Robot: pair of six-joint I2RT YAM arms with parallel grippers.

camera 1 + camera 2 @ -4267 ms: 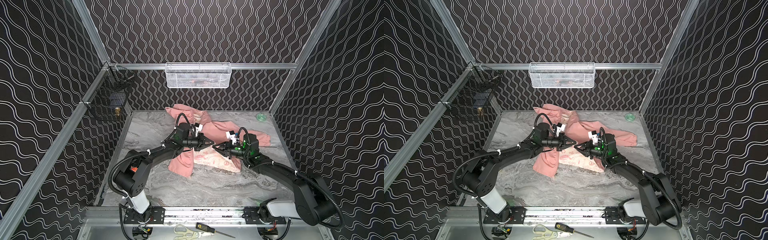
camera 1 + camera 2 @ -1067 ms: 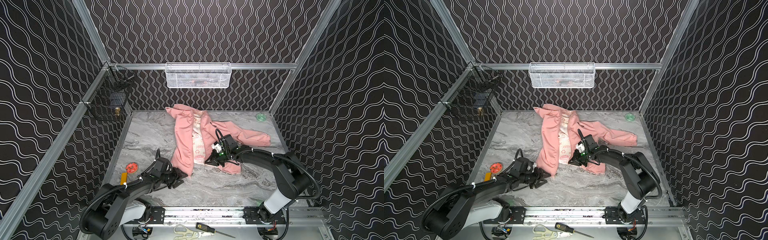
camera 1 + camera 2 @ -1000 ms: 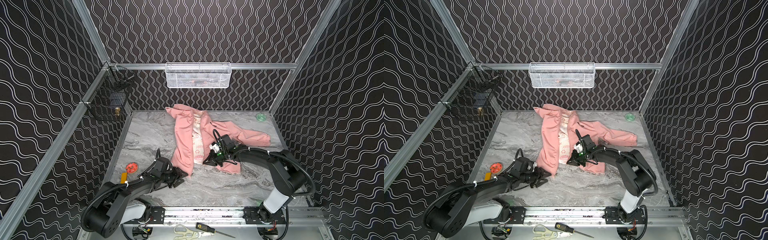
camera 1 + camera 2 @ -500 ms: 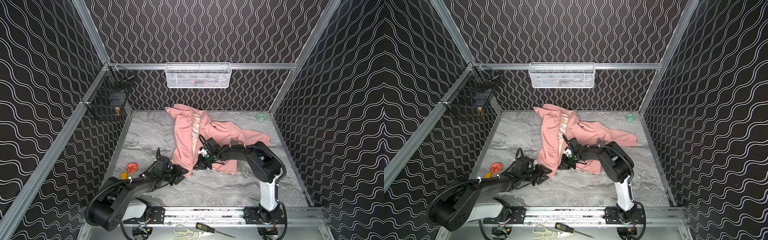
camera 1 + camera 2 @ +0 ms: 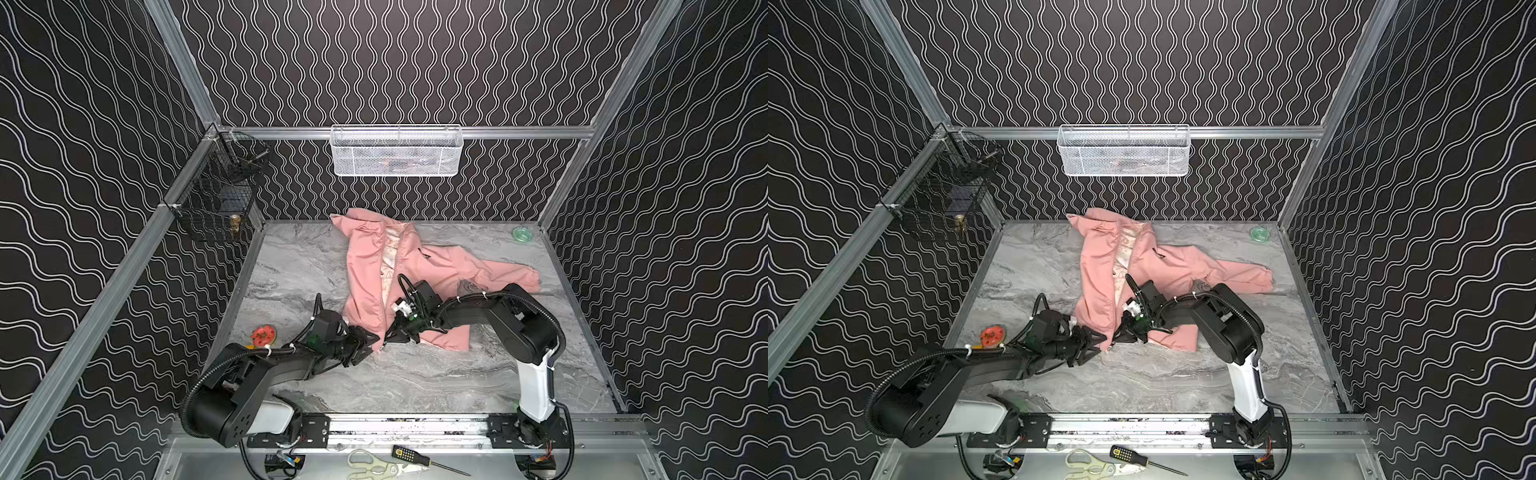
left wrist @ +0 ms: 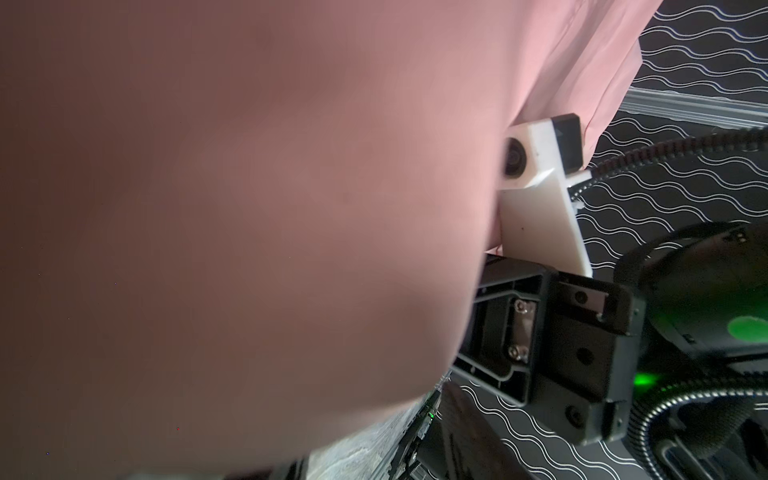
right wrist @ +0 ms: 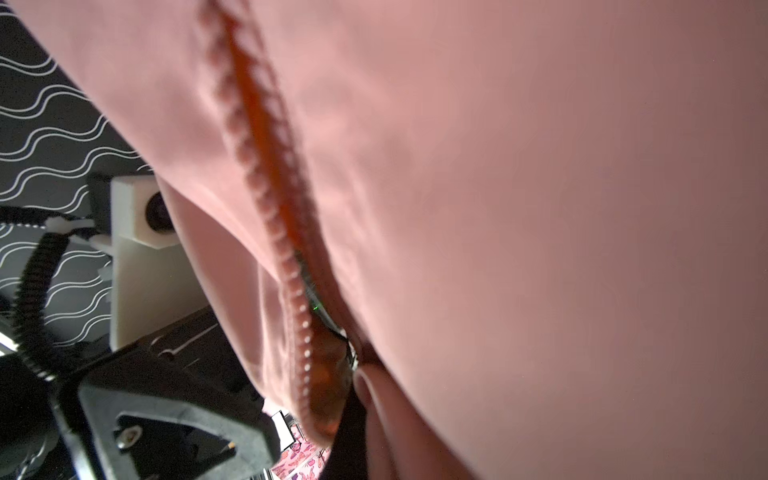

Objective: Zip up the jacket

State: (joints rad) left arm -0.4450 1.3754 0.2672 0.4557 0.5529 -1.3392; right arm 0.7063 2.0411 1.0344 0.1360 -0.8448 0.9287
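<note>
The jacket is thin, faintly sheeny pink cloth on a smooth marble-look tabletop

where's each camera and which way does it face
Both top views: high in front, looking down and back at table and jacket; left arm and right arm show.
Left wrist: against the jacket, facing the right wrist camera; own parts unclear.
Right wrist: against the zipper, facing the left wrist camera; own parts unclear.
Shared: wrist views face each other; all show jacket.
</note>
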